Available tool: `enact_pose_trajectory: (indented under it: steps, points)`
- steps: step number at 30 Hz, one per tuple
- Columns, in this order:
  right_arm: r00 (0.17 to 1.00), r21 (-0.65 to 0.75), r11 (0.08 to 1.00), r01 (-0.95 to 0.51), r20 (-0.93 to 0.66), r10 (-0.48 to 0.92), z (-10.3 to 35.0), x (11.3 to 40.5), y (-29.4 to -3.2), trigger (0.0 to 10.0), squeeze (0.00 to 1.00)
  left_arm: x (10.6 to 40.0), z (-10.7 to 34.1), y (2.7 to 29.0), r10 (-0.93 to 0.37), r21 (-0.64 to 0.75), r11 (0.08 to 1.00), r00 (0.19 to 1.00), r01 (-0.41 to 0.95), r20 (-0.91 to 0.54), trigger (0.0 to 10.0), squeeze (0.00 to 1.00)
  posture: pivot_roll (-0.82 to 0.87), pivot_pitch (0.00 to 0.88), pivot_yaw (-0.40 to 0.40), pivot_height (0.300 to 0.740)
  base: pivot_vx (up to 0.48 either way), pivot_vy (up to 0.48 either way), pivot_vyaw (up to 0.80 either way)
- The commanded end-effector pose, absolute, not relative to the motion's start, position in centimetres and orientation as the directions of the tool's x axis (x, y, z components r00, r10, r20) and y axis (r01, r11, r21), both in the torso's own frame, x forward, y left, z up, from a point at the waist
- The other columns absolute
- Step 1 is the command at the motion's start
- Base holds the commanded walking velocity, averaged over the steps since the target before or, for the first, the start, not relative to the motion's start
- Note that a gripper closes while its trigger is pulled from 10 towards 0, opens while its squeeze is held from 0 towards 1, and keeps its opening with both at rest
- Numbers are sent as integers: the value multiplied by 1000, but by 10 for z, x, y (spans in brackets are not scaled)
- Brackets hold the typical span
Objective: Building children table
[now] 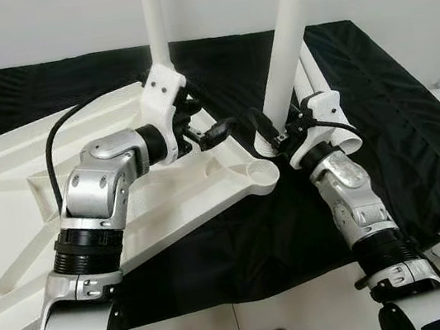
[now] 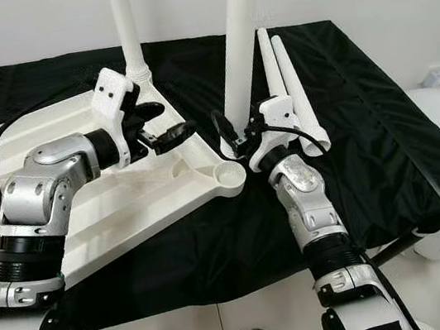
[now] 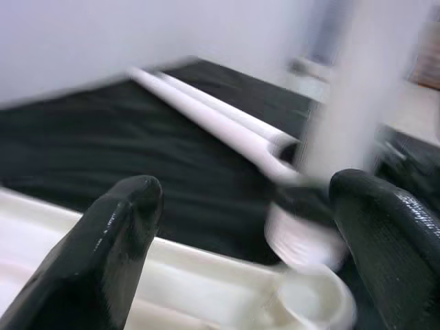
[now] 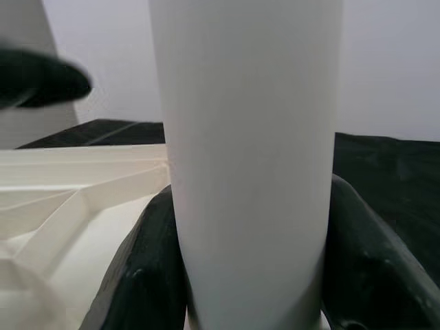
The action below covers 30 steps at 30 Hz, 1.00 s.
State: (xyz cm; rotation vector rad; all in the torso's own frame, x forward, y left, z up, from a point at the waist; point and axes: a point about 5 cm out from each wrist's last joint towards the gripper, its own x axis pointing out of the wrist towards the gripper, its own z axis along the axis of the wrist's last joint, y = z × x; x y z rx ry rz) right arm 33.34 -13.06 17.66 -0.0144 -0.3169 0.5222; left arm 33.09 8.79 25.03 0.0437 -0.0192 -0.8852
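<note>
No legible text or labels.

1 white tabletop (image 1: 6, 190) lies upside down on 1 black cloth (image 2: 379, 114).

4 white legs in all: 1 upright leg (image 2: 124, 21) stands in the tabletop just behind the left gripper (image 2: 165, 123); 1 held leg (image 2: 240, 53) rises from between the fingers of the right gripper (image 1: 276, 135); 2 loose legs (image 2: 288, 91) lie side by side on the cloth just beyond the right gripper.

2 grippers, each with 2 black fingers (image 3: 113, 240): the left one spread with nothing between, the right one clamped around its leg.

1 round corner socket (image 2: 228, 177) sits between the 2 grippers.
</note>
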Motion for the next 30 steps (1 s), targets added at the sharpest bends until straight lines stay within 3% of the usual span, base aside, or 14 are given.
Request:
enact_pose_trajectory:
  steps: [1,6,13,18,30]
  points:
    - [814,-95,860,-502,284,507,175,332,-132,10000,0,330,251,89,-760,10,650,650,760,12,10000,0,54,0,-66,740,0,0,0]
    - [729,-113,768,-630,253,636,174,323,-122,10000,0,320,268,65,-845,-65,511,515,857,143,10000,0,38,0,-51,740,0,0,0]
    - [697,-117,731,-673,232,679,174,321,-122,10000,0,304,281,43,-916,-25,349,346,937,203,10000,0,39,0,-51,740,0,0,0]
    - [693,-114,726,-678,230,683,175,323,-124,10000,0,298,284,40,-923,0,328,321,945,213,10000,0,45,0,-52,740,0,0,0]
    - [671,-105,701,-706,216,709,174,321,-121,10000,0,300,279,40,-912,-19,367,364,930,191,10000,0,48,0,-52,740,0,0,0]
